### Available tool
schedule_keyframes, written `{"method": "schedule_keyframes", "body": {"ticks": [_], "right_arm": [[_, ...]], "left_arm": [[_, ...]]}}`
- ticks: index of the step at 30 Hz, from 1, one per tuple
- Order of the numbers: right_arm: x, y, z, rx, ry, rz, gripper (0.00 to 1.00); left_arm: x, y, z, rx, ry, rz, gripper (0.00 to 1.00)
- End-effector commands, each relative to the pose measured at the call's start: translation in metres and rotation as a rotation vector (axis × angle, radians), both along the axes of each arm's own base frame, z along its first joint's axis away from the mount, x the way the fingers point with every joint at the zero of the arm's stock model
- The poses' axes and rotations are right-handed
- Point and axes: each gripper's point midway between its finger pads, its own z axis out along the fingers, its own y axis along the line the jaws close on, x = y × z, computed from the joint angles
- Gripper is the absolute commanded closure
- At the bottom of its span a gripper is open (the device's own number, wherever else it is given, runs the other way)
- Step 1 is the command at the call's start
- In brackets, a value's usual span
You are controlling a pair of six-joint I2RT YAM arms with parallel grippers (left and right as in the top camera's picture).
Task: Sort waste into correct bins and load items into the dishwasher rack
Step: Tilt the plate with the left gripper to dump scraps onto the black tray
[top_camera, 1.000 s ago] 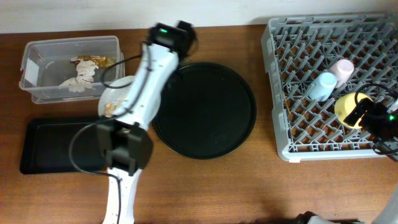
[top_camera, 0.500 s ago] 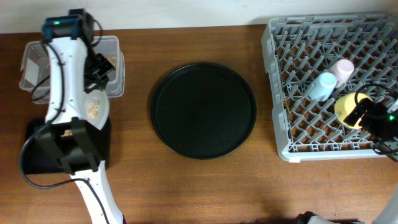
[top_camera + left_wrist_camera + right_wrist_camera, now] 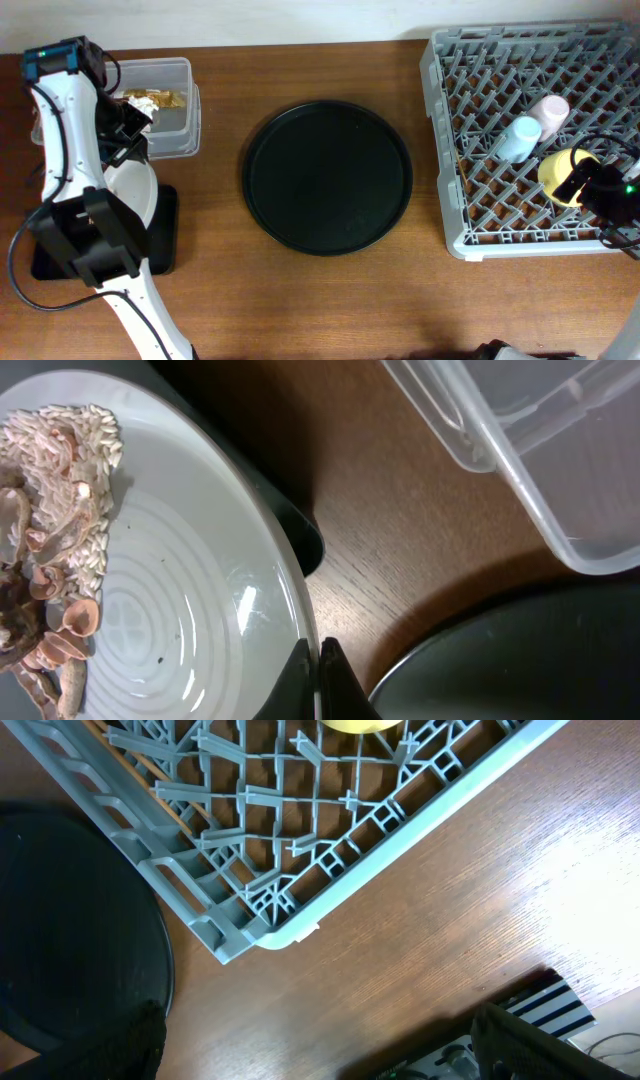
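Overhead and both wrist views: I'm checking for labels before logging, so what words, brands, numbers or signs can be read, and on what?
None can be read.
The clear box, plate, dishwasher rack, blue cup, pink cup and round black tray bear no print.
A black-and-white striped patch at the right wrist view's lower edge shows stripes only, no characters.

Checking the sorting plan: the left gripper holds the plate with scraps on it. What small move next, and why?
Probably tilt the plate so the food scraps slide into the black tray partly under it: the left gripper pinches its rim, and the clear box already holds a gold wrapper.
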Motion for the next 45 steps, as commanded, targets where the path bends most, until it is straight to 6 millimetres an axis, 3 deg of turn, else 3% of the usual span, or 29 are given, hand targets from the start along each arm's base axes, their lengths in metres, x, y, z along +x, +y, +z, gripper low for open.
{"method": "schedule_keyframes", "body": {"ticks": [1, 20, 30, 36, 40, 45], "right_arm": [[-0.001, -0.002, -0.001, -0.004, 0.008, -0.015, 0.01], [-0.001, -0.002, -0.001, -0.003, 0.008, -0.015, 0.02], [-0.001, -0.002, -0.001, -0.004, 0.007, -0.015, 0.02], [-0.001, -0.002, -0.001, -0.003, 0.008, -0.015, 0.02], [-0.001, -0.002, -0.001, -0.004, 0.008, -0.015, 0.02], [-0.001, -0.002, -0.001, -0.003, 0.008, -0.015, 0.02]], "left_arm": [[0.001, -0.014, 0.017, -0.111, -0.072, -0.042, 0.99], [0.007, 0.01, 0.043, -0.479, -0.314, -0.012, 0.99], [-0.007, 0.026, 0.038, -0.729, -0.427, 0.067, 0.99], [-0.011, 0.039, 0.046, -0.726, -0.483, 0.074, 0.99], [-0.006, 0.041, 0.07, -0.783, -0.607, 0.066, 0.99], [-0.011, 0.044, 0.071, -0.771, -0.616, 0.061, 0.99]]}}
